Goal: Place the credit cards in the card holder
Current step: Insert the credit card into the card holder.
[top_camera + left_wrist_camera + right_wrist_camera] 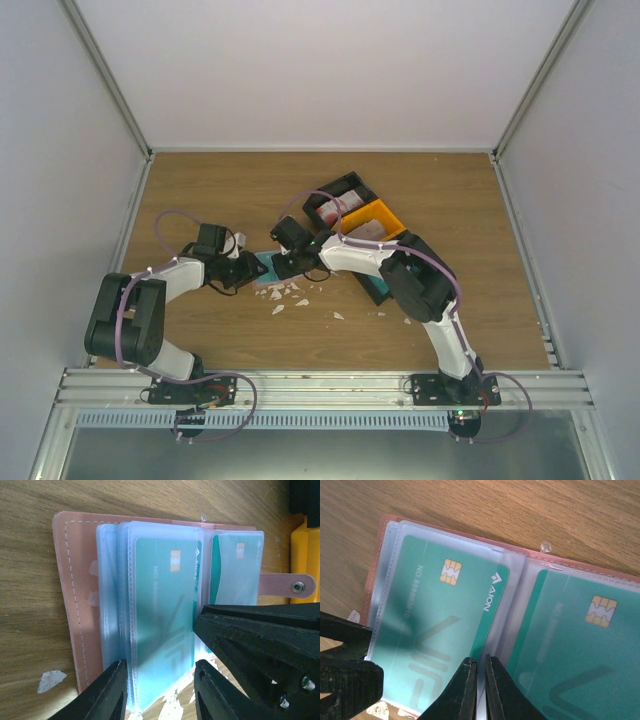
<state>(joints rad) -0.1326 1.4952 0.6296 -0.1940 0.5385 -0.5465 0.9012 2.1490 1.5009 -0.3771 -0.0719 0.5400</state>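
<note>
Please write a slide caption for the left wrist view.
Open pink card holder on wooden table, teal cards in pockets.

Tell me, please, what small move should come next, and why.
Probably nudge the teal card further into its sleeve in the card holder: a strip by the spine pokes out, and the near-shut right gripper sits at that edge.

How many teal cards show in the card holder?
2. One teal card in the top sleeve on the cover-edge side, the other toward the snap strap. Sleeves beneath may hide more.
</note>
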